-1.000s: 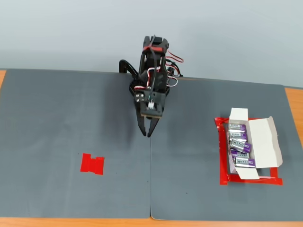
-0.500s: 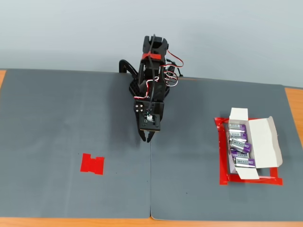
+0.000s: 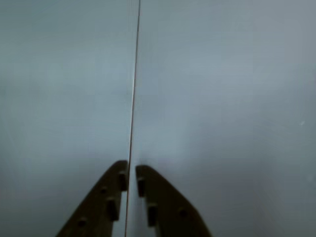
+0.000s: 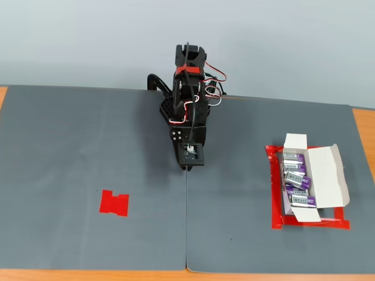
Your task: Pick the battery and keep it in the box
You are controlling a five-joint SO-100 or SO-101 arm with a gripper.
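Wrist view: gripper (image 3: pixel 131 180) fingers nearly together with only a thin slit between the tips, nothing held, aimed at bare grey mat (image 3: pixel 222 98) directly over the seam (image 3: pixel 134 89); finger bases are cut off by the bottom edge and the picture is soft. Fixed view: arm (image 4: pixel 188 105) stands at the far middle of the mat, folded down so its fingertips just show past the camera mount. The white box (image 4: pixel 304 181) lies open at the right inside a red tape rectangle (image 4: pixel 275 199), with batteries (image 4: pixel 296 181) stacked in a row inside, labels too small to read; a small red tape patch (image 4: pixel 114 202) sits near left.
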